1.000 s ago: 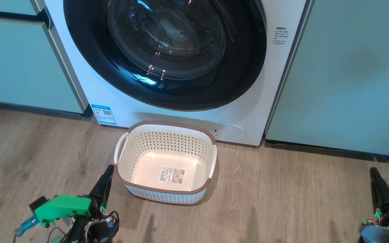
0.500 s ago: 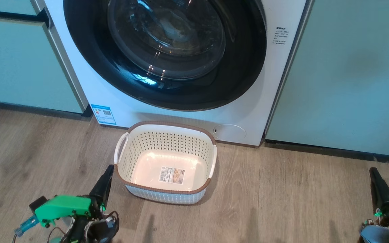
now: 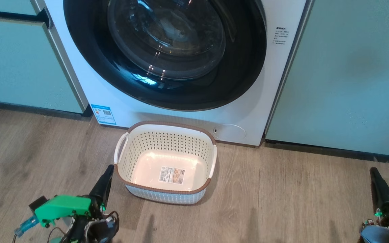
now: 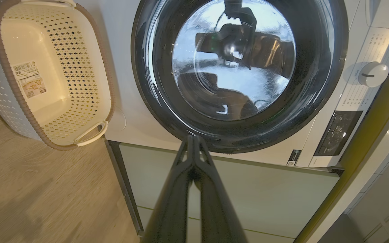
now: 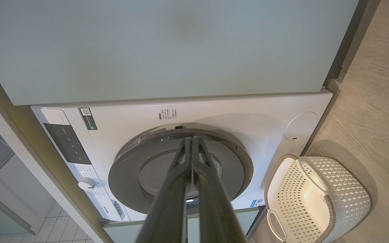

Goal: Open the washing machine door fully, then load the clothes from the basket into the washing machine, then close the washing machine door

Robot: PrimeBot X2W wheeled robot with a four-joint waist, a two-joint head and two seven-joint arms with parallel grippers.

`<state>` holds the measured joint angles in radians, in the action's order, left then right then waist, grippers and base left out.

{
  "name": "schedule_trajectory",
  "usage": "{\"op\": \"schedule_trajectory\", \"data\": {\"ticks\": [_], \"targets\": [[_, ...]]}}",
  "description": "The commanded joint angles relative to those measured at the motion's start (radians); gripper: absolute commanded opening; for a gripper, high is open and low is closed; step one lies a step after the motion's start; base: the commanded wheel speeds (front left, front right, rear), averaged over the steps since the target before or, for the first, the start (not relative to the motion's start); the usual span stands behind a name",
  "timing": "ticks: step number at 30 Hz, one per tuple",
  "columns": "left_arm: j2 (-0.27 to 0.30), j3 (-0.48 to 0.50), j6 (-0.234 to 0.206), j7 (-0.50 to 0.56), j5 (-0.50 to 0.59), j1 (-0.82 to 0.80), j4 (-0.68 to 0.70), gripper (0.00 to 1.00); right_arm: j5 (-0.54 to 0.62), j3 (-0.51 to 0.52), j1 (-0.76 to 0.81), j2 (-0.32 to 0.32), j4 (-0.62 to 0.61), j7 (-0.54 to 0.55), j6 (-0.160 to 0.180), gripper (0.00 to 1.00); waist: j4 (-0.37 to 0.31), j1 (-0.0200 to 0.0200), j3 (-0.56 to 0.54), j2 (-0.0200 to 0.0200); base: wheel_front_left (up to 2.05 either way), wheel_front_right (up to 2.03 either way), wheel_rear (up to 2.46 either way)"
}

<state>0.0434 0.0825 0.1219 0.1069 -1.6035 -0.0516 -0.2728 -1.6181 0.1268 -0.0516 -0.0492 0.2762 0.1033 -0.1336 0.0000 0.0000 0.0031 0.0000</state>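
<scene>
One big white front-loading washing machine [image 3: 248,114] stands between two pale green cabinet fronts [image 3: 343,77]. Its one round glossy black door [image 3: 245,74] lies shut flush against it, the bulging clear glass centre full of reflections. One small cream perforated plastic basket [image 3: 166,191] (brown rim, two white handles, label sticker [image 3: 172,175] on its bottom) sits on the wooden floor [image 3: 282,202] just before the machine. Two claws: the left claw [image 3: 109,169] just beside the basket, the right claw [image 3: 372,171] well apart from it, both clenched, fingers pressed together.
</scene>
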Motion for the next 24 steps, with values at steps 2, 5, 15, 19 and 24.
{"op": "schedule_trajectory", "data": {"ticks": [2, 5, 15, 19, 24], "targets": [[0.007, 0.031, 0.009, 0.006, -0.005, -0.056, 0.028, 0.0, 0.007, -0.016, -0.056, -0.004, -0.032, 0.007, 0.003, 0.0, 0.0, 0.0, 0.0, 0.0, 0.0, 0.0, 0.0], [0.007, 0.031, 0.009, 0.006, -0.005, -0.056, 0.028, 0.0, 0.007, -0.016, -0.056, -0.004, -0.032, 0.007, 0.003, 0.0, 0.0, 0.0, 0.0, 0.0, 0.0, 0.0, 0.0], [0.007, 0.031, 0.009, 0.006, -0.005, -0.056, 0.028, 0.0, 0.007, -0.016, -0.056, -0.003, -0.032, 0.008, 0.003, 0.0, 0.0, 0.0, 0.0, 0.0, 0.0, 0.0, 0.0], [0.007, 0.031, 0.009, 0.006, -0.005, -0.056, 0.028, 0.0, 0.008, -0.015, -0.056, -0.003, -0.032, 0.008, 0.003, 0.0, 0.0, 0.0, 0.0, 0.0, 0.0, 0.0, 0.0], [0.007, 0.031, 0.009, 0.006, -0.005, -0.056, 0.028, 0.0, 0.008, -0.015, -0.056, -0.003, -0.032, 0.008, 0.003, 0.0, 0.0, 0.0, 0.0, 0.0, 0.0, 0.0, 0.0]]}}
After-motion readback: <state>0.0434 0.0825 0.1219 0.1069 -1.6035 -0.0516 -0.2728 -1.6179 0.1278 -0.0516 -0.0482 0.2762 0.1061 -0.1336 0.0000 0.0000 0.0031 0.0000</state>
